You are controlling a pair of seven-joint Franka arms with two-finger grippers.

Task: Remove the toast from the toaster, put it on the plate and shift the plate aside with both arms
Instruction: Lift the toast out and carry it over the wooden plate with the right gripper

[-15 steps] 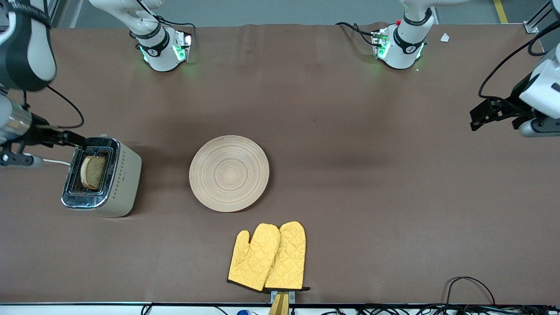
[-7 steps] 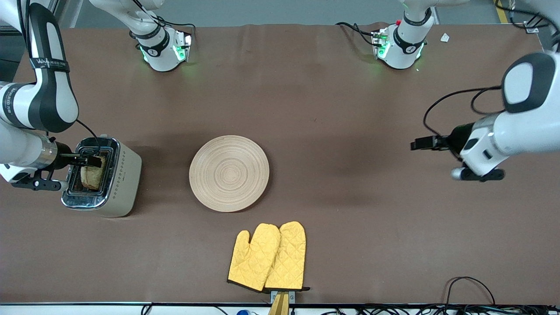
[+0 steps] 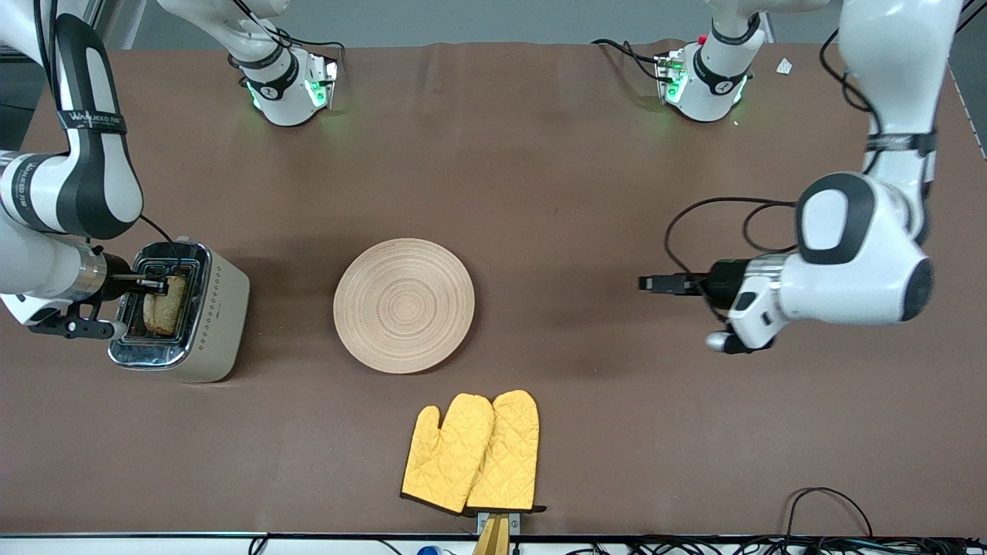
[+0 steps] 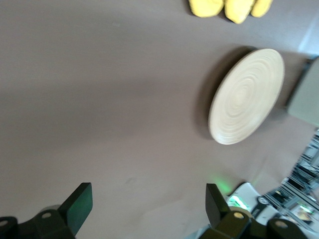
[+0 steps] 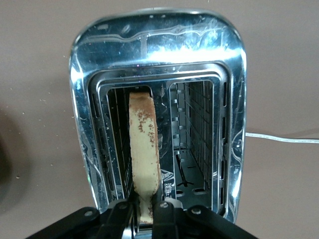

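The toast (image 3: 166, 304) stands in a slot of the toaster (image 3: 208, 316) at the right arm's end of the table. My right gripper (image 3: 158, 287) is over the toaster, shut on the toast's edge. In the right wrist view the fingers (image 5: 118, 216) pinch the toast (image 5: 143, 149) from both sides. The round wooden plate (image 3: 404, 305) lies bare at mid-table and shows in the left wrist view (image 4: 246, 94). My left gripper (image 3: 651, 283) is open and empty, over bare table toward the left arm's end, apart from the plate; its fingertips (image 4: 79, 204) stand wide.
A pair of yellow oven mitts (image 3: 472, 453) lies nearer the front camera than the plate, close to the table's front edge. A white cord (image 5: 281, 138) runs from the toaster. Cables (image 3: 829, 501) lie at the front edge toward the left arm's end.
My left arm has swung in from the table's end toward the plate. My right gripper has come down onto the toaster and closed on the toast.
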